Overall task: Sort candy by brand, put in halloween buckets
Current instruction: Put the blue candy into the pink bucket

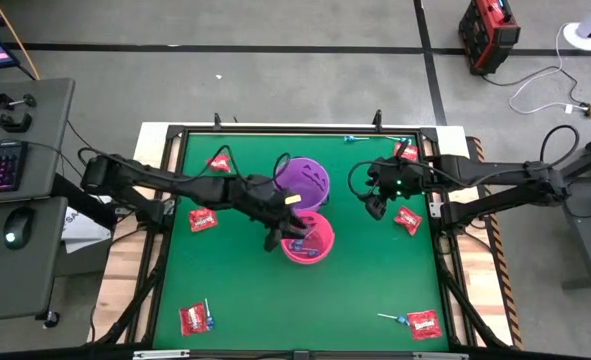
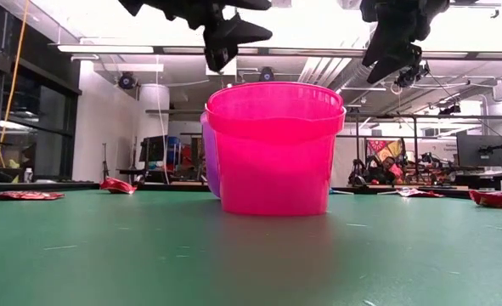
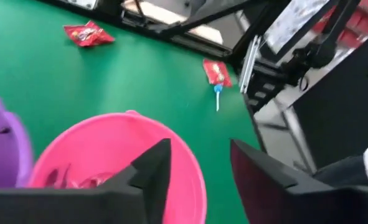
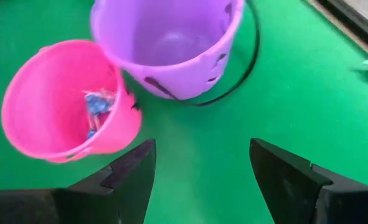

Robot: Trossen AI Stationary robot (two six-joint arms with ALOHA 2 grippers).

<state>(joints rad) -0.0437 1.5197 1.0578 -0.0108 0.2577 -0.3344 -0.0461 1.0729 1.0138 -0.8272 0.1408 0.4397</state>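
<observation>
Pink bucket (image 1: pixel 310 240) sits at centre of the green table (image 1: pixel 245 290), touching the purple bucket (image 1: pixel 303 178) just above it in the high view. Left gripper (image 1: pixel 287 233) hangs over the pink bucket's left rim, fingers apart, nothing between them. Right gripper (image 1: pixel 380 195) hovers right of the purple bucket, fingers spread, empty. Pink bucket holds blue-headed lollipops (image 4: pixel 96 104). Red packets (image 1: pixel 202 220) lie scattered: left of centre, upper right, lower left, lower right corners.
</observation>
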